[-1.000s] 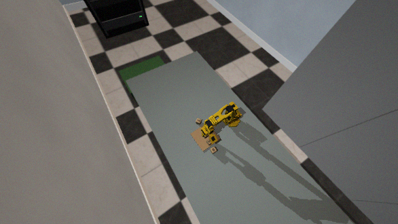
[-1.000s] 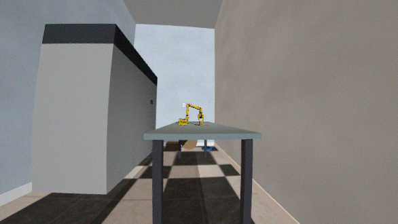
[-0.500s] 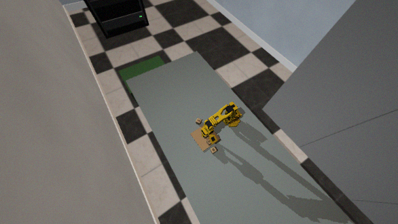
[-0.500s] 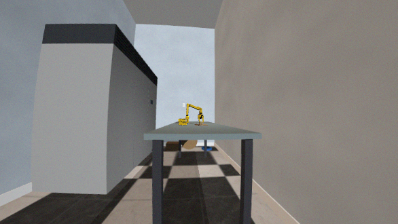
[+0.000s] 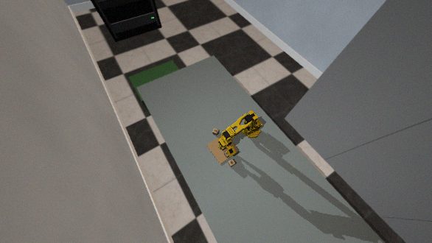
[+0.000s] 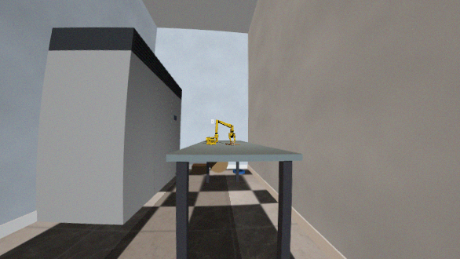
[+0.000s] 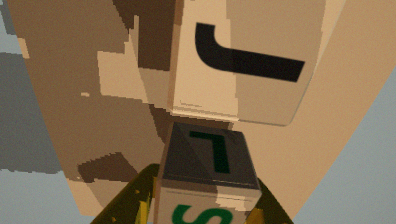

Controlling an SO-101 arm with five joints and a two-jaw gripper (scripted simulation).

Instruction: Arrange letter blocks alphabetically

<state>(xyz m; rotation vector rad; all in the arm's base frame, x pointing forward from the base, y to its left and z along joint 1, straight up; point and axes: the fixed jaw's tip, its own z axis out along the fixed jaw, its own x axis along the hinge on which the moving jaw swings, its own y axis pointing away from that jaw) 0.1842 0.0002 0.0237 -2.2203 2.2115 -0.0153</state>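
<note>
In the wrist view my gripper (image 7: pixel 206 212) is shut on a tan block (image 7: pixel 210 155) with a green S on top and a dark green L on one side. It hangs just above the tan mat (image 7: pixel 332 110) (image 5: pixel 214 149). Right beyond it a block with a black J on top (image 7: pixel 240 65) lies flat on the mat. In the top view the gripper (image 5: pixel 229 150) is over the mat's right part. One small block (image 5: pixel 215 130) lies on the table off the mat behind it. Another block (image 5: pixel 231 162) lies just off the mat's near corner.
The yellow arm's base (image 5: pixel 253 127) stands near the right edge of the grey-green table (image 5: pixel 192 96). The table's long edges drop to a checkered floor. A black cabinet (image 5: pixel 127 16) stands on the floor far beyond the table.
</note>
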